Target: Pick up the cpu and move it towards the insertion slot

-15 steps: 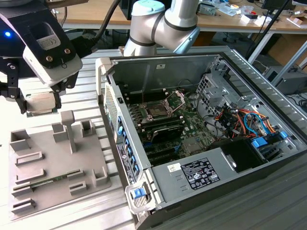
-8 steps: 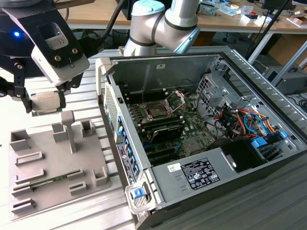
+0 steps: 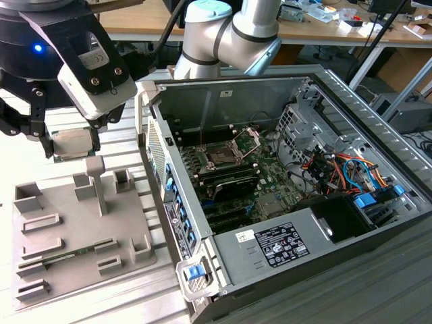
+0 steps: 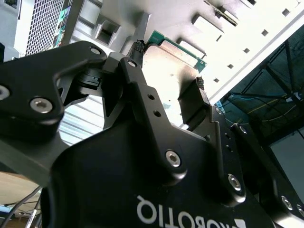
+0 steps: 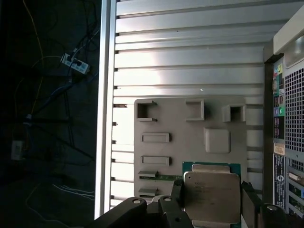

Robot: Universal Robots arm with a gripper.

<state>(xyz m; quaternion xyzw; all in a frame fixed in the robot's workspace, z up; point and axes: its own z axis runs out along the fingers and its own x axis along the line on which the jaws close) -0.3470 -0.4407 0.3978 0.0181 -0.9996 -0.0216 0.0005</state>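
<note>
The cpu, a flat square chip with a silvery top and green edge, hangs in the air above the grey plastic tray at the exterior view's left. My gripper is shut on it, one black finger on each side. Both wrist views show the cpu clamped between the fingers, with the tray well beneath. The insertion slot, a dark square socket with its silver bracket raised, lies on the motherboard inside the open computer case, to the exterior view's right of the gripper.
The case wall stands between the tray and the motherboard. The tray carries upright posts and a green memory stick. Cables and a drive cage crowd the case's far side. A power supply sits at its near end.
</note>
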